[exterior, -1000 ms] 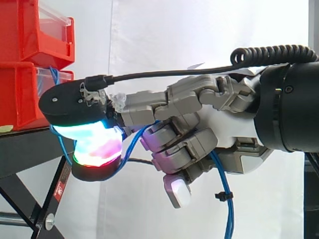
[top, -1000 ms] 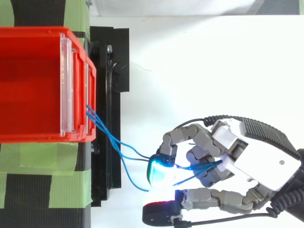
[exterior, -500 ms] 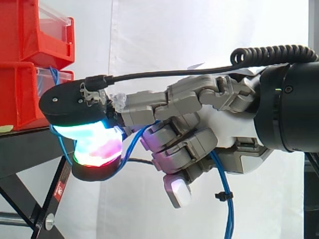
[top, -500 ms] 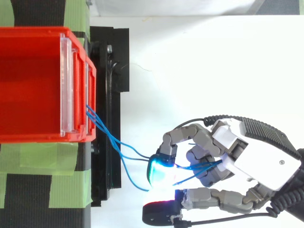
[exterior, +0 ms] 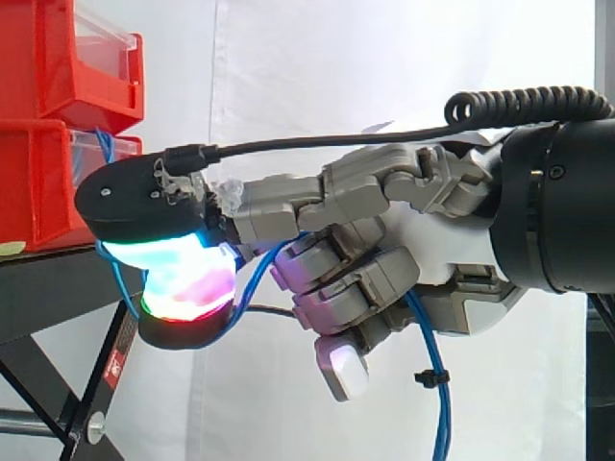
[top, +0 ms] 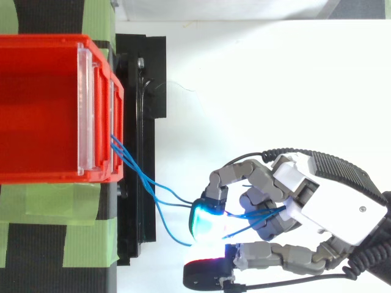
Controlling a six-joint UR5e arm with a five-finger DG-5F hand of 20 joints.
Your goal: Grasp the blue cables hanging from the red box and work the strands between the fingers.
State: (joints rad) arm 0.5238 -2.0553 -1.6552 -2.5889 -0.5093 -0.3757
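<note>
Thin blue cables (top: 142,178) run out of the front of the red box (top: 43,110) and sag rightward into my hand (top: 324,204). In the side view the hand (exterior: 423,250) reaches in from the right, its fingers curled round the blue strands (exterior: 258,274). Its glowing fingertips (exterior: 183,279) press together just right of the stand, with strands looped beside them. More blue cable (exterior: 437,403) hangs down below the palm, bound by a black tie.
Two red bins (exterior: 67,115) are stacked on a black stand (exterior: 58,298) at the left, with green tape (top: 52,226) on its top. A white curtain fills the background behind the hand.
</note>
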